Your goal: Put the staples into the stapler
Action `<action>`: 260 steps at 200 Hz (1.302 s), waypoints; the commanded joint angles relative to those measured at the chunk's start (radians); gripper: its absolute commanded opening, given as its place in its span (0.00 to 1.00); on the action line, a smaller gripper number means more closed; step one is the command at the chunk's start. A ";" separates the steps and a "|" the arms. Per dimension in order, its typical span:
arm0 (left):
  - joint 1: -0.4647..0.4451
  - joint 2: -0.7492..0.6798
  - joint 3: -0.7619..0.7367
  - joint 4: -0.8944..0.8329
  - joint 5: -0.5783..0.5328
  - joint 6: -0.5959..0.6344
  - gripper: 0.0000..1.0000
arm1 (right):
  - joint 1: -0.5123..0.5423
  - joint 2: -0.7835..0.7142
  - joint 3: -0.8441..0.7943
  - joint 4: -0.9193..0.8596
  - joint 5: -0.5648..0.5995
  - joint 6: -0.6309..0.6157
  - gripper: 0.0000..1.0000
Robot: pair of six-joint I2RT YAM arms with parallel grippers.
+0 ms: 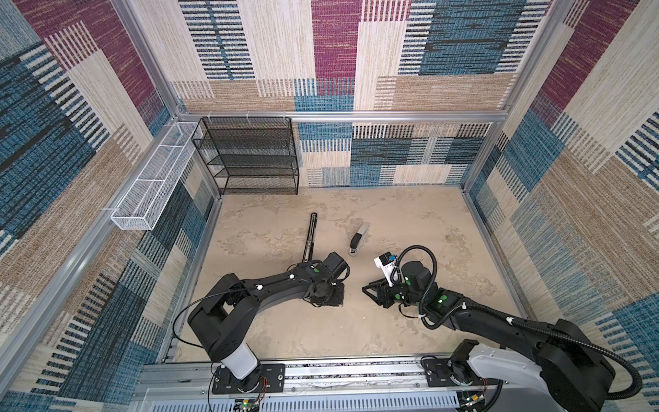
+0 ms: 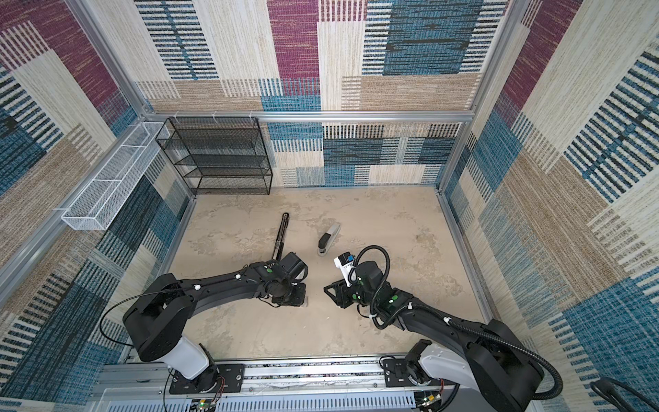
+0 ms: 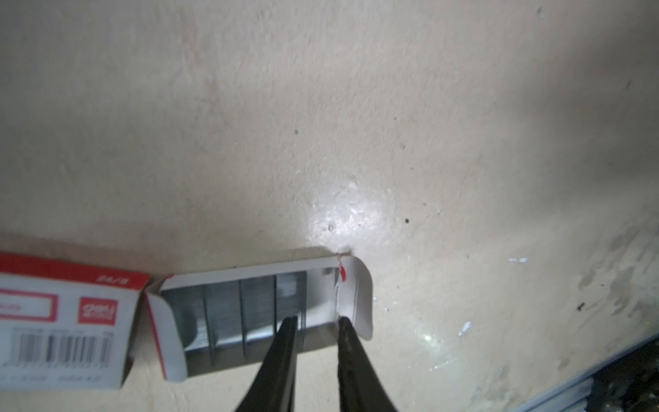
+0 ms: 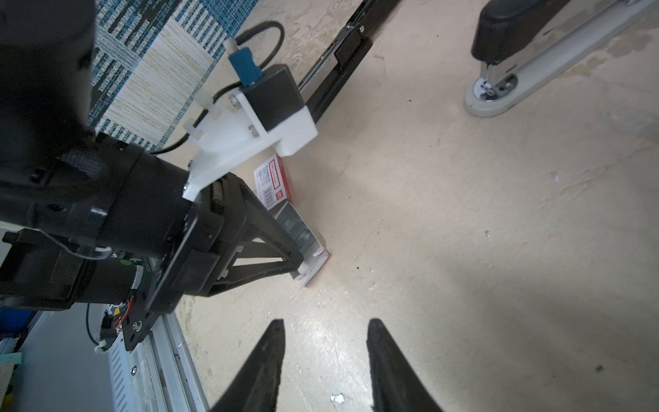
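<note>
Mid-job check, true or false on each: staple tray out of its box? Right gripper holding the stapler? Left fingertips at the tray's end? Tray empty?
1. The tray lies outside the box. True.
2. The right gripper holds the stapler. False: its jaws are open over the table, and the stapler stands apart from it.
3. The left gripper has its fingertips at the tray's end. True.
4. The tray is empty. False: grey staples lie in rows in it.
</note>
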 commanded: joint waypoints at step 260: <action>-0.016 -0.020 0.091 -0.131 -0.042 0.101 0.00 | -0.009 -0.074 -0.005 0.010 0.028 0.051 0.42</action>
